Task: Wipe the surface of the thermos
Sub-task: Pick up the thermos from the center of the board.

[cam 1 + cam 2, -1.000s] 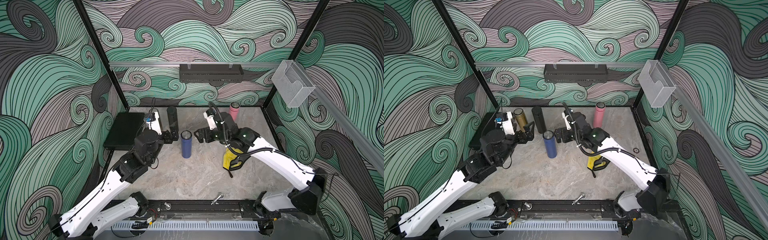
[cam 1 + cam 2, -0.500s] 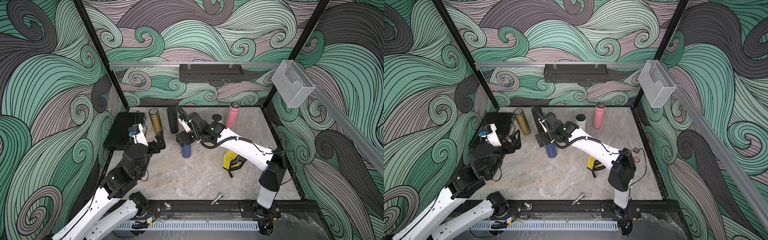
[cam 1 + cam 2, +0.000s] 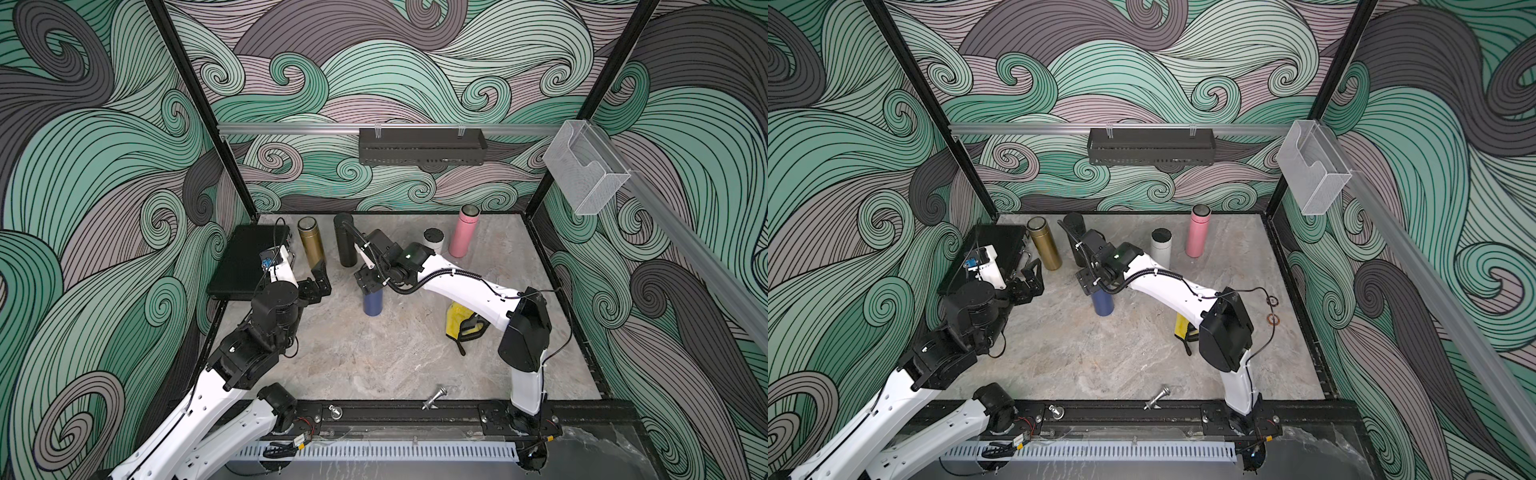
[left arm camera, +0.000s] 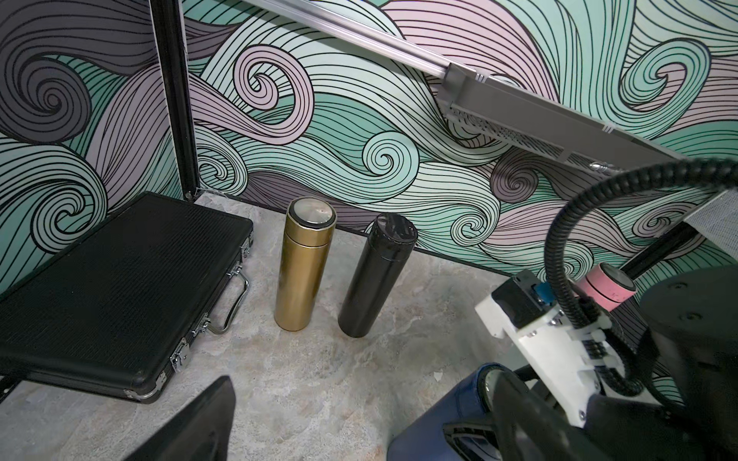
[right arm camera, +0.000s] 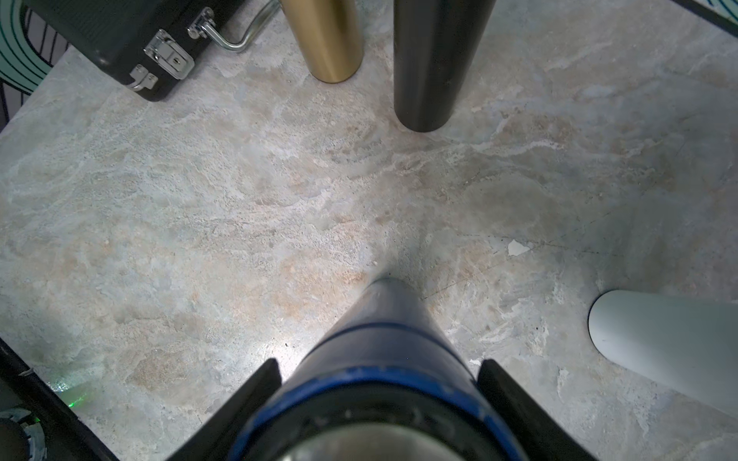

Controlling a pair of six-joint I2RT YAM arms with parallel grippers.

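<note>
You had the right gripper over the blue thermos, with one finger on either side of its cap end. The thermos stood upright on the table, directly beneath the tool. One finger looked pressed to the body, while a thin pale line showed beside the other. I could not tell whether the jaws were clamped or merely straddling it. The cap was blurred and cut off at the frame edge. In both top views the tool covered the upper part of the thermos.

Your left gripper was released, fingers apart and holding nothing. It sat off to the side of the right gripper, clear of the thermos. In the left wrist view only one finger was plain. The dark mass against the thermos could not be assigned to either tool.

Beyond the right gripper stood the gold thermos and the black thermos, their tops outside the right wrist view. The white thermos was partly hidden behind the right arm. The yellow cloth lay back under that arm, well apart from both tools and partly covered.
</note>
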